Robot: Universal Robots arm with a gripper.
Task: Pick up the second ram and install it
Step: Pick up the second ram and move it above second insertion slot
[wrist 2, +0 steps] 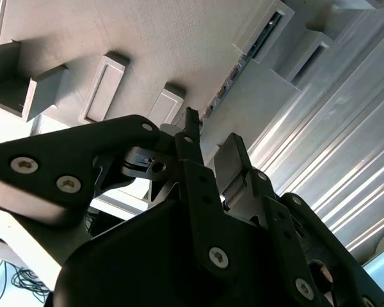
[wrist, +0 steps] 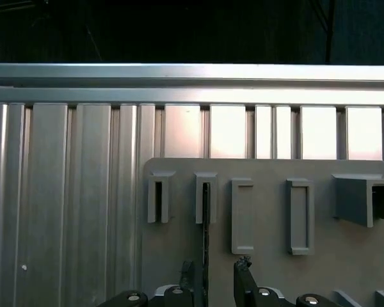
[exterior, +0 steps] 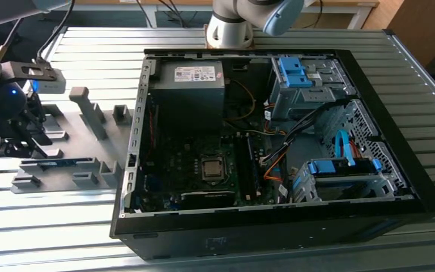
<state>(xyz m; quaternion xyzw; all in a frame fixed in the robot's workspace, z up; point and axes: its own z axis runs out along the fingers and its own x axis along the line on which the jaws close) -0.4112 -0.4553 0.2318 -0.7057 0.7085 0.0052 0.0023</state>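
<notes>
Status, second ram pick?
Copy: end effector open, low over grey fixture. Fingers straddle second ram, on edge in its slot, not gripped. Nothing seen blocking.

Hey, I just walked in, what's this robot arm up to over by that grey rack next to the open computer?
The arm's pincer is low over the grey fixture that sits beside the open computer case. Its fingers are open and straddle the second ram, which stands on edge in the fixture's slots. The ram is not yet gripped or lifted.
</notes>
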